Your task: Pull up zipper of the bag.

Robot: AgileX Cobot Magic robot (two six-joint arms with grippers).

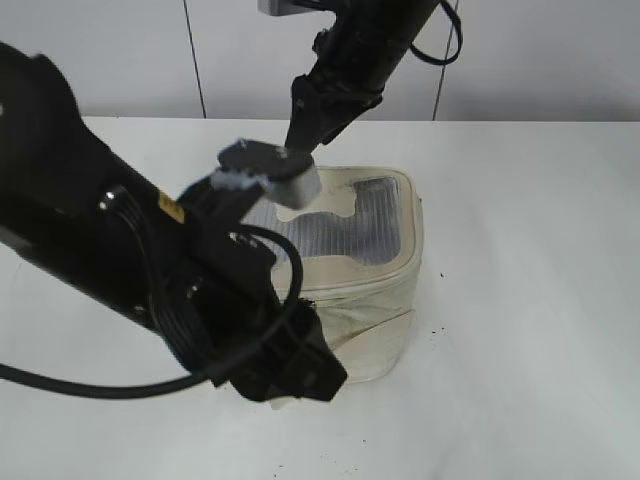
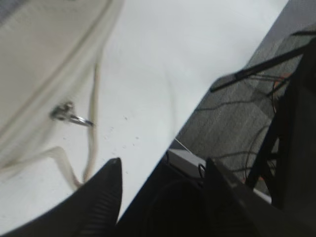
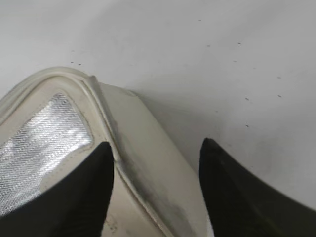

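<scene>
A: Zipper (image 2: 69,114) — where is it seen against the grippers?

B: A silver pull with a ring is seen on the bag (image 1: 365,280) side in the left wrist view, up and left of the left gripper (image 2: 163,175). That gripper is held wide, nothing between its fingers (image 2: 106,190), low beside the bag's front corner on the table (image 1: 530,300).

A: And the right gripper (image 3: 155,173)?

B: It is spread wide over the bag's far rim, one finger (image 3: 81,192) above the mesh panel (image 3: 44,143), the other beyond the side wall. Nothing is gripped.

A: What is hidden?

B: In the exterior view the bag's left half is covered by the left arm (image 1: 130,270). Contact between the right gripper and the lid cannot be made out. A loose strap (image 2: 94,123) is seen near the pull.
</scene>
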